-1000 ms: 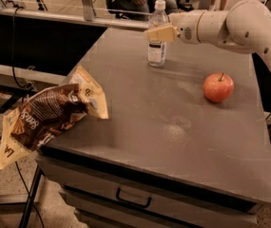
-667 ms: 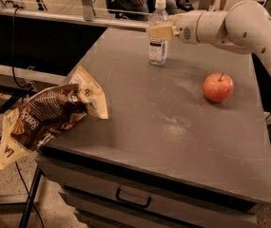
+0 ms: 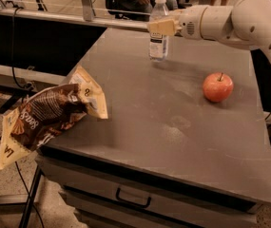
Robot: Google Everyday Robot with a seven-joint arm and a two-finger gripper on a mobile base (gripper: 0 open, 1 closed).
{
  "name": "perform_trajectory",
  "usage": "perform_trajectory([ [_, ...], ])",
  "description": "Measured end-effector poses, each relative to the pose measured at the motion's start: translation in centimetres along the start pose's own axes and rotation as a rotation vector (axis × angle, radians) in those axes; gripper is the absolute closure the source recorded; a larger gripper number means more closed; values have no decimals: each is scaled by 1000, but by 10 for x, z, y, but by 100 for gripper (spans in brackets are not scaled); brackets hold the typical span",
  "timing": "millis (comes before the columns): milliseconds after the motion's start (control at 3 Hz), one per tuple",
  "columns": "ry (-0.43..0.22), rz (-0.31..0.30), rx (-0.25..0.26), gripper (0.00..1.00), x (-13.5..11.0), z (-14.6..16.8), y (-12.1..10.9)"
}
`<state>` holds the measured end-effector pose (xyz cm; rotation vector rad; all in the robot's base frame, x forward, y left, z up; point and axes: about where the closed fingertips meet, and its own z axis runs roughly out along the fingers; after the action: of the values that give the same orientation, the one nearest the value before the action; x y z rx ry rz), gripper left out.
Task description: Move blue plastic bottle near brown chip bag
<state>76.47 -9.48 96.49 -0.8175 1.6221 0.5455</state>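
The blue plastic bottle [image 3: 158, 46], clear with a white cap and white label, stands upright at the far side of the grey table [image 3: 144, 141]. My gripper [image 3: 159, 27] reaches in from the right on the white arm and is shut on the bottle's upper half. The bottle's base is at or just above the tabletop. The brown chip bag [image 3: 47, 115], dark brown with cream edges, hangs over the table's near left corner, far from the bottle.
A red apple [image 3: 217, 87] sits on the right side of the table, in front of the arm. A drawer with a dark handle [image 3: 132, 198] is below the front edge. Cables and a railing lie to the left and behind.
The gripper and the bottle have shifted slightly up and to the right. The apple and the chip bag have not moved.
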Motion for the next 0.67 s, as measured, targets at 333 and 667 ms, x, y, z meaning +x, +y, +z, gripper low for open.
perform_trajectory([
  [333, -17, 21, -59, 100, -20, -19, 27],
  [667, -35, 78, -174, 100, -35, -35, 77],
])
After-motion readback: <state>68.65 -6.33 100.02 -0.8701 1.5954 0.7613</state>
